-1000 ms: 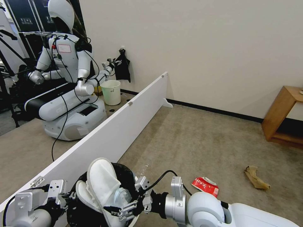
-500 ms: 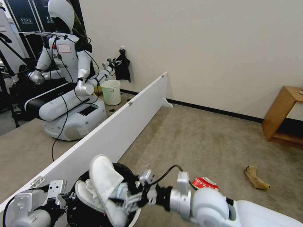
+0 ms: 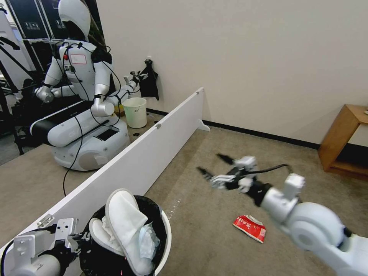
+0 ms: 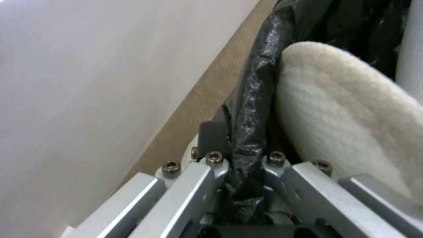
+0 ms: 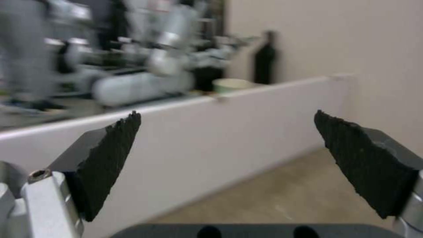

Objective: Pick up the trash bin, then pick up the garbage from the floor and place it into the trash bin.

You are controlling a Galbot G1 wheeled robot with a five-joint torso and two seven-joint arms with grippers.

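So here's where I'm at: my left gripper is clamped on the black-bagged rim of the trash bin, holding it low on my left beside the white divider board. Both white slippers stick out of it.

My right gripper is up in the air over the floor, fingers spread wide and holding nothing.

Still on the carpet is the red snack packet. It lies below the right claw and back toward my base, well apart from it, roughly under the forearm. Its long axis looks like it runs across me and slightly away, though I can't swear to that from the head view. The right arm is clearly the nearer one.
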